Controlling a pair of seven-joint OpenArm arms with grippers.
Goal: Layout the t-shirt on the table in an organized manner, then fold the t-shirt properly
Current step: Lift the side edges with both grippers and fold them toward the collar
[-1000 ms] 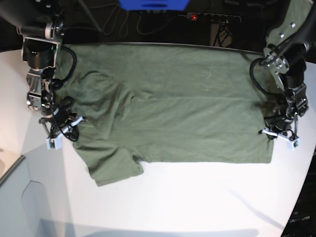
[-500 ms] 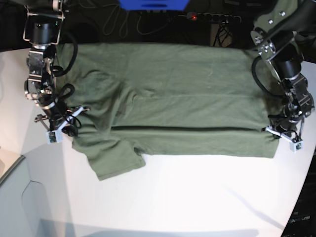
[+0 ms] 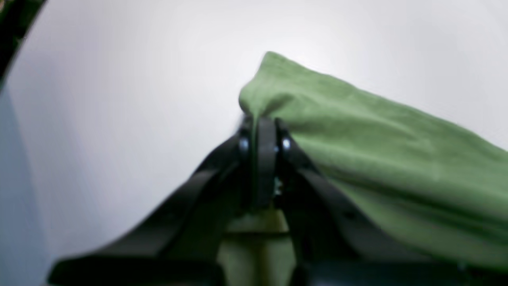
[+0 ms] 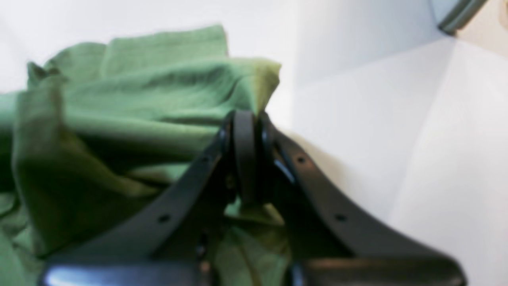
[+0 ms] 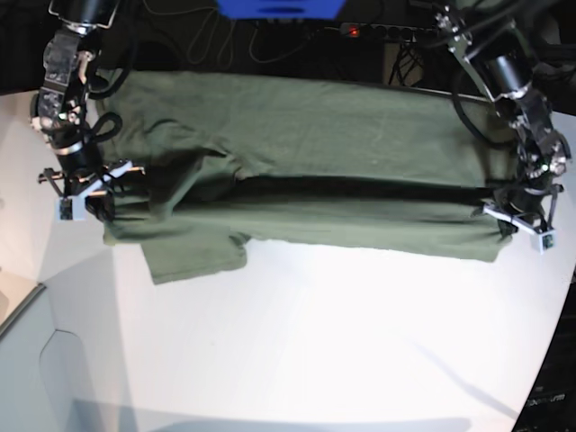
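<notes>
So the olive t-shirt (image 5: pixel 306 171) is stretched out sideways along the far part of the white table (image 5: pixel 342 351), with a long dark crease running across its middle and one sleeve (image 5: pixel 193 256) poking out toward the near side. Both arms have hold of it at opposite ends. The left gripper (image 5: pixel 520 219) is clenched on the edge of the fabric on one end, and its wrist view shows the jaws pinched tight on a corner. The right gripper (image 5: pixel 83 187) is clamped on bunched cloth at the sleeve end.
</notes>
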